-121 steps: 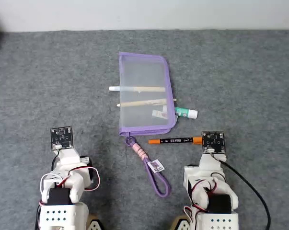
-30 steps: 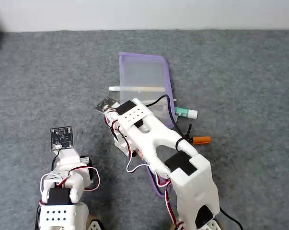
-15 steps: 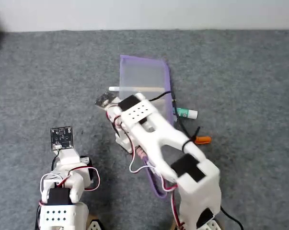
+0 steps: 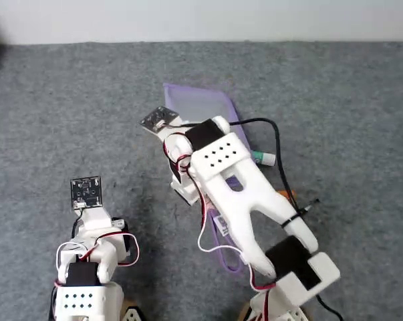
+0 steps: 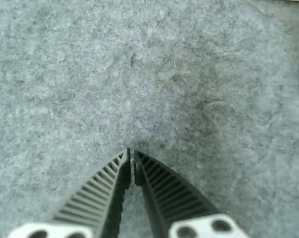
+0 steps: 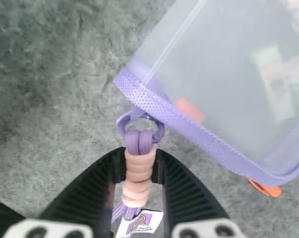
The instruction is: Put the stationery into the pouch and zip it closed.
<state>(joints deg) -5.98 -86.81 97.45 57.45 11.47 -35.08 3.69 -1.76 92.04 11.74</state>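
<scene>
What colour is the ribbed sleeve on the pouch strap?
Pale pink. The ribbed sleeve shows best in the right wrist view.

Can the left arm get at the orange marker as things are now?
Probably not. The left gripper sits across the table, and the right arm, holding the pouch strap, lies between them, covering most of the orange marker.
</scene>
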